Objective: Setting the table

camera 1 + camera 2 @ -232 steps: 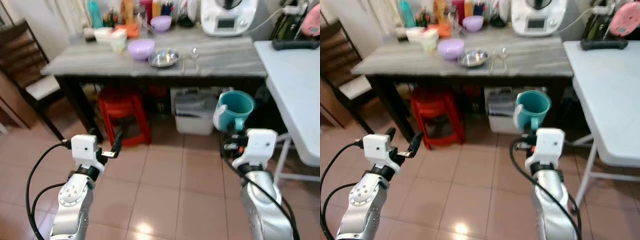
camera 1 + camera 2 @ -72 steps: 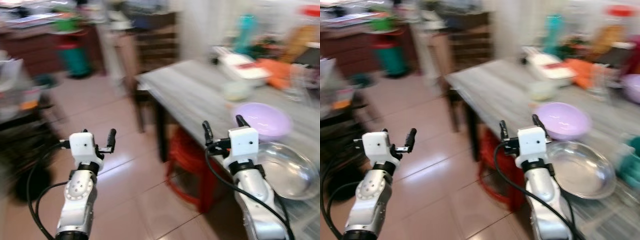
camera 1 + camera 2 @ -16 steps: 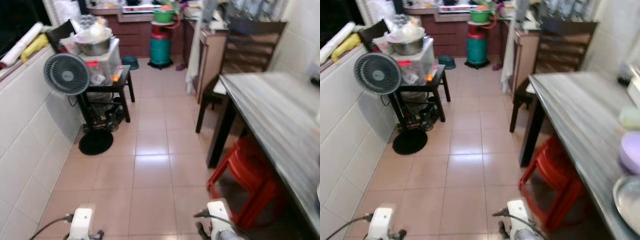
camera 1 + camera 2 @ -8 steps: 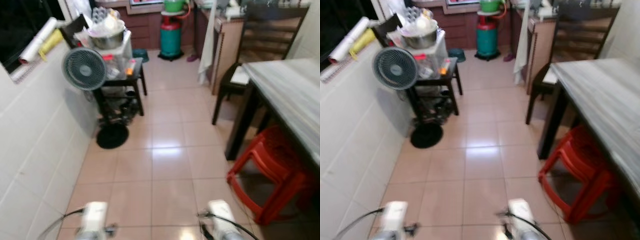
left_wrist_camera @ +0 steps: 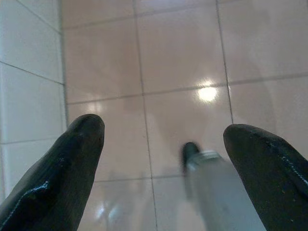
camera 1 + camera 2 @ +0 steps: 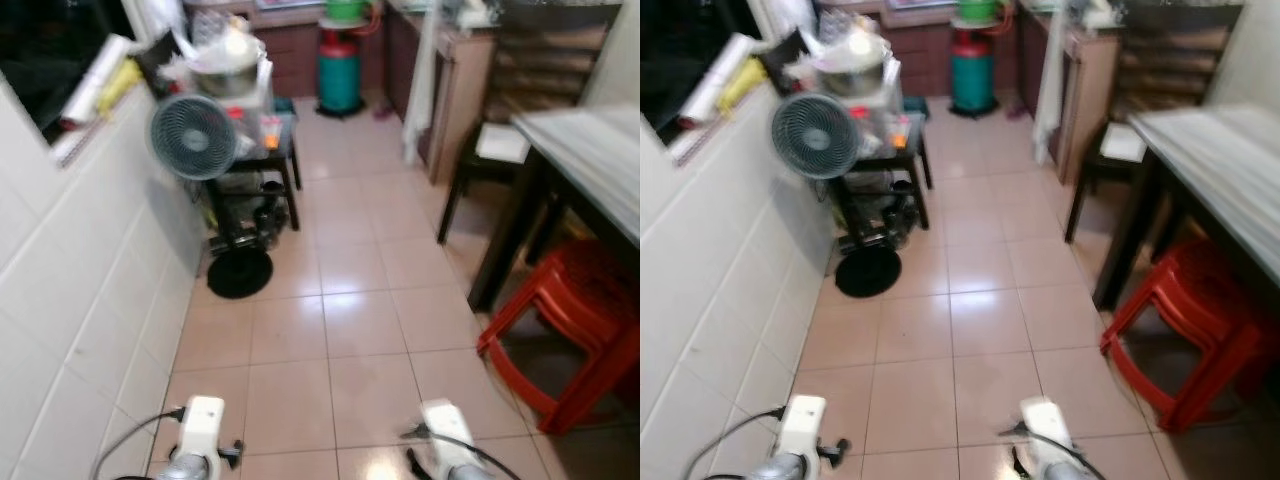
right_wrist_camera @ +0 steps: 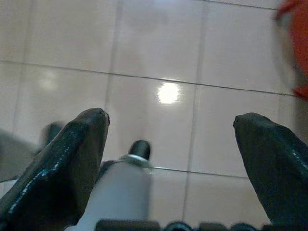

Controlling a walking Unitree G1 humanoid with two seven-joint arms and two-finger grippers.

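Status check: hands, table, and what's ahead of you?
Left hand and right hand open, holding nothing, low over floor tiles. Table off to the right, red stool beneath it. Fan and black shelf ahead by the left wall.

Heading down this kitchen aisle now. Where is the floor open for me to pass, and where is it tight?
Open tile runs down the middle, between the white tiled wall and the red stool under the grey table. It narrows further on, where the black cart with the fan faces the dark chair. The green gas cylinder closes the far end. Both claws hang open above bare tile.
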